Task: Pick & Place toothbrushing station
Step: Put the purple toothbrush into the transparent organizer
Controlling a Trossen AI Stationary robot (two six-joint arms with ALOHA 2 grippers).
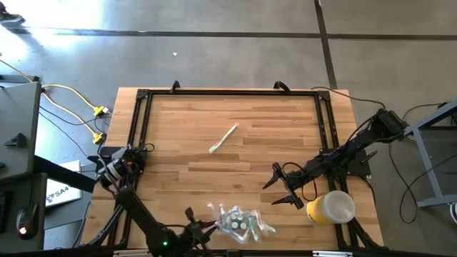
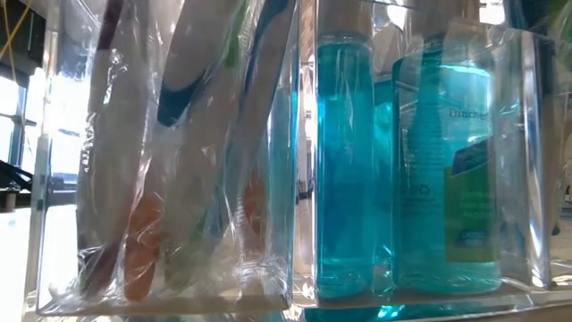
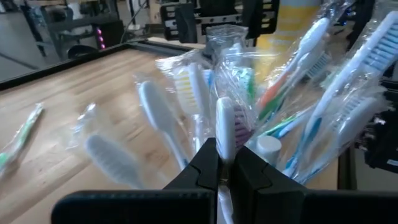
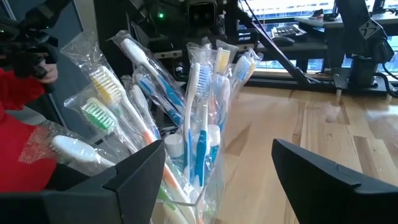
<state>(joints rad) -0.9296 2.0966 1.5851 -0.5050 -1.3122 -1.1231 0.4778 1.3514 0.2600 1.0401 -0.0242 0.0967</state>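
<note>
Step in hand: we judged the picking stage, with the left gripper (image 3: 225,167) shut and empty in front of the wrapped toothbrushes standing in the clear holder (image 1: 239,223).
Left gripper: its fingers were closed with nothing between them, right at the holder, at the table's (image 1: 235,114) near edge.
Right gripper: the right gripper (image 1: 283,187) had its fingers spread wide with nothing between them, just beside the holder on the side toward the yellow cup (image 1: 331,208).
Next move: we reckoned the left arm needed to open its gripper and close it on a brush before any lift, without tipping the holder.
Loose brush: one toothbrush (image 1: 223,138), green-tipped, lay flat on the bare wood, well apart from the holder toward the table's middle.
Holder contents: many brushes in crinkled clear wrappers, splayed outward, white, blue, orange and green.
Low view: blue mouthwash bottles (image 2: 393,161) stood beside the brushes in the clear holder's other compartments.
</note>
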